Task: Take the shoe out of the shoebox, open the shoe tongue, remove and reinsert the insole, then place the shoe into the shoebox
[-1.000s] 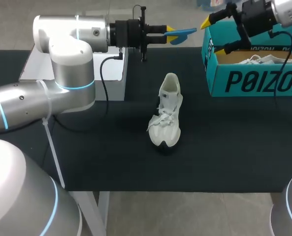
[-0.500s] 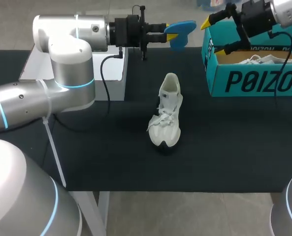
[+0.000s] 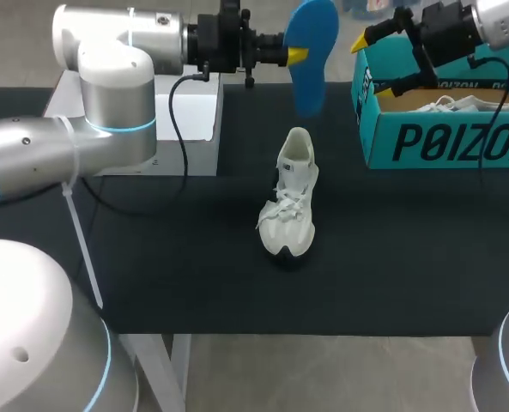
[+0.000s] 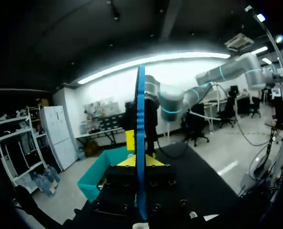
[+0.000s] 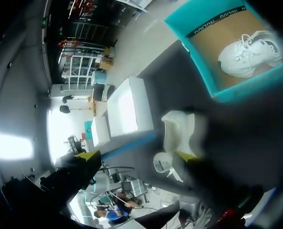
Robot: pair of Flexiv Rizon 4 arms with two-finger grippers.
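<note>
A white shoe (image 3: 293, 193) lies on the black table (image 3: 409, 257), toe towards the front edge. Above and behind its heel, my left gripper (image 3: 293, 56) is shut on a blue insole (image 3: 310, 51), which is held in the air with its broad face to the head camera. In the left wrist view the insole (image 4: 140, 143) stands edge-on between the yellow fingers (image 4: 130, 141). My right gripper (image 3: 372, 64) hangs open at the near left corner of the teal shoebox (image 3: 443, 142), with nothing between its fingers. The right wrist view shows the shoe (image 5: 179, 129) and the shoebox (image 5: 213, 88) under it.
A second white shoe (image 3: 460, 105) lies inside the shoebox. A white box (image 3: 190, 129) stands at the back left of the table, under my left arm. In the right wrist view it (image 5: 129, 112) lies beyond the shoe.
My left wrist has turned, swinging the insole from flat and edge-on to upright and face-on, a little higher. The right arm and the shoe have not moved.
</note>
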